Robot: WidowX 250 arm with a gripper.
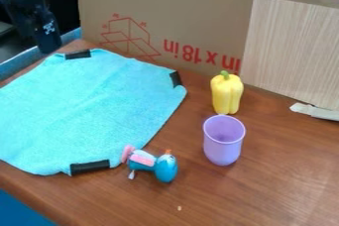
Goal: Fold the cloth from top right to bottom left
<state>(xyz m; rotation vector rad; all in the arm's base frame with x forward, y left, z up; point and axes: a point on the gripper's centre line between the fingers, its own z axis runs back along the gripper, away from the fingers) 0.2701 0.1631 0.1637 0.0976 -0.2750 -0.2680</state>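
On the table (pixel 218 195): cloth (pixel 86 108) spread out, no fold made | whole fold left | gripper (pixel 46 39): open or closed, cannot tell

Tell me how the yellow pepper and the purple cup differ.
The pepper is yellow with a green stem; the cup is plain purple. The pepper is lobed and closed on top, while the cup is smooth and open-mouthed. Both stand upright on the table.
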